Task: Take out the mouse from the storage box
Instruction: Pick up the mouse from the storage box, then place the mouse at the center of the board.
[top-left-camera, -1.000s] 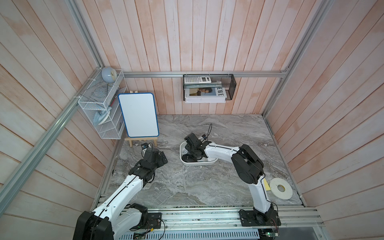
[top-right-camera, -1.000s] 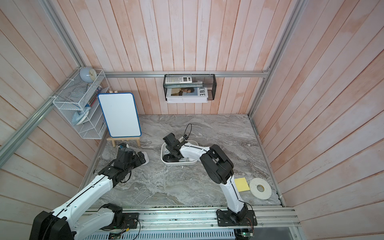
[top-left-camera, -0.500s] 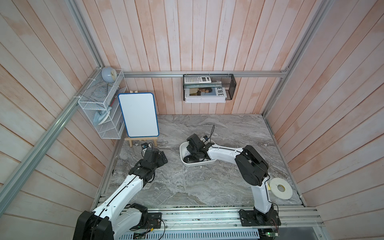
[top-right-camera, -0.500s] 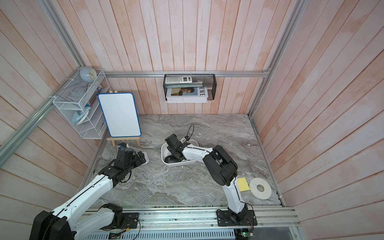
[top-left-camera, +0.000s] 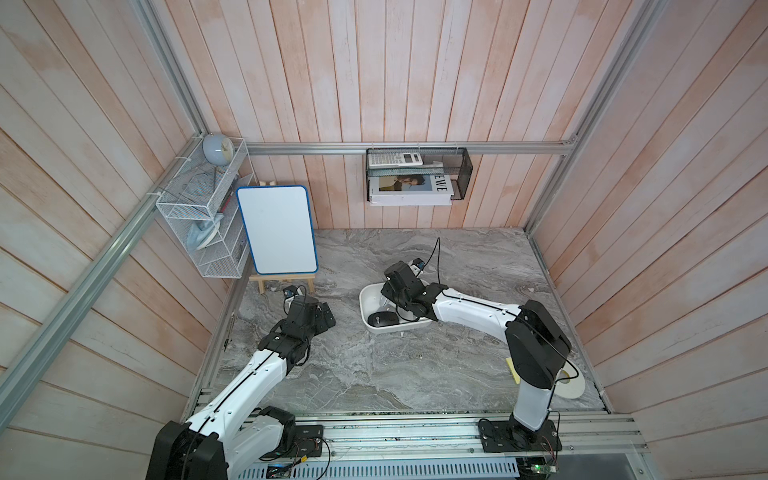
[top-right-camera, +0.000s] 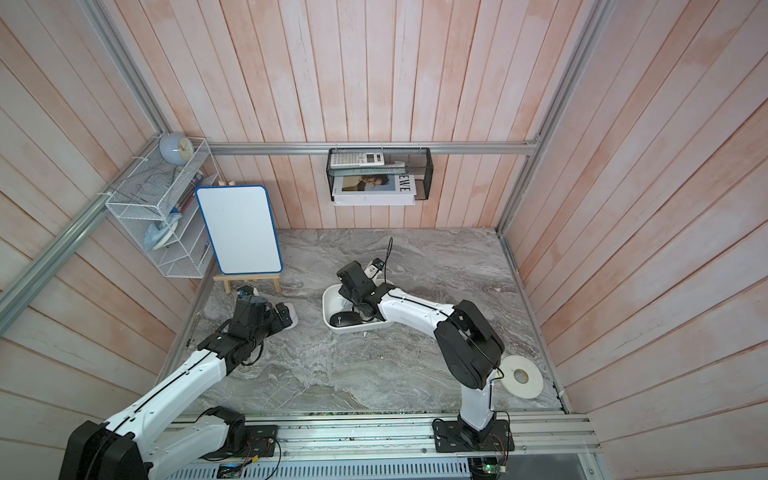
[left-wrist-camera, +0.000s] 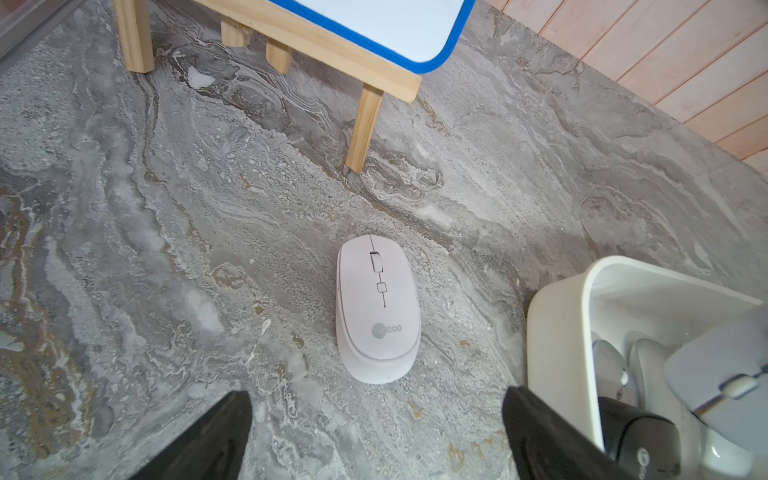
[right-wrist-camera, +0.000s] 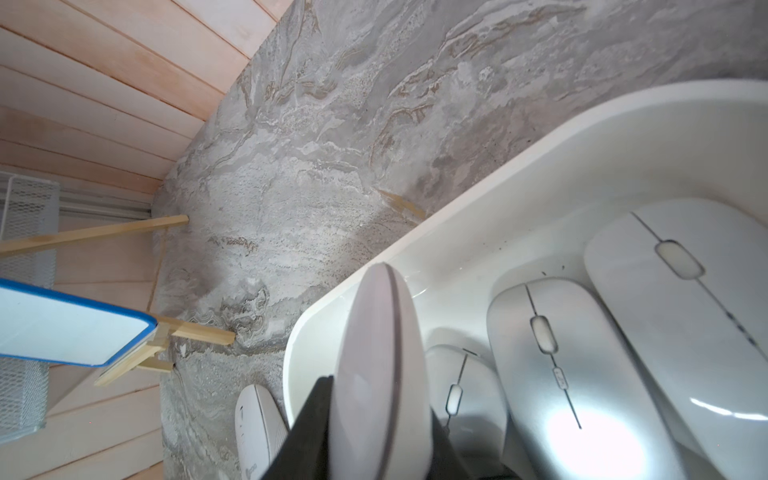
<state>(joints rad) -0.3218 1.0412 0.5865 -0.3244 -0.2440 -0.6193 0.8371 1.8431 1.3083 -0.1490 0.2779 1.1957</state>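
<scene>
The storage box (top-left-camera: 366, 296) (top-right-camera: 328, 305) is a white tub at mid-table, holding several mice. My right gripper (top-left-camera: 405, 309) (right-wrist-camera: 378, 407) is raised above it. It is shut on a pale mouse (right-wrist-camera: 380, 332), held on edge above the box. In the box lie a silver mouse (right-wrist-camera: 552, 353), a larger white one (right-wrist-camera: 685, 291) and a black one (top-left-camera: 381, 319) (left-wrist-camera: 640, 440). My left gripper (top-left-camera: 322, 318) (left-wrist-camera: 376, 397) stands open just behind a white mouse (left-wrist-camera: 377, 307) (top-right-camera: 292, 316) on the table, left of the box (left-wrist-camera: 582, 299).
A whiteboard on a wooden easel (top-left-camera: 277, 228) stands at the back left, close to the left arm. A white wire rack (top-left-camera: 199, 224) and a black mesh basket (top-left-camera: 417, 174) hang on the walls. A tape roll (top-left-camera: 571, 384) and a yellow note (top-left-camera: 514, 372) lie near the right arm's base.
My right gripper has closed on the pale mouse inside the box and lifted it out. The left arm has not moved.
</scene>
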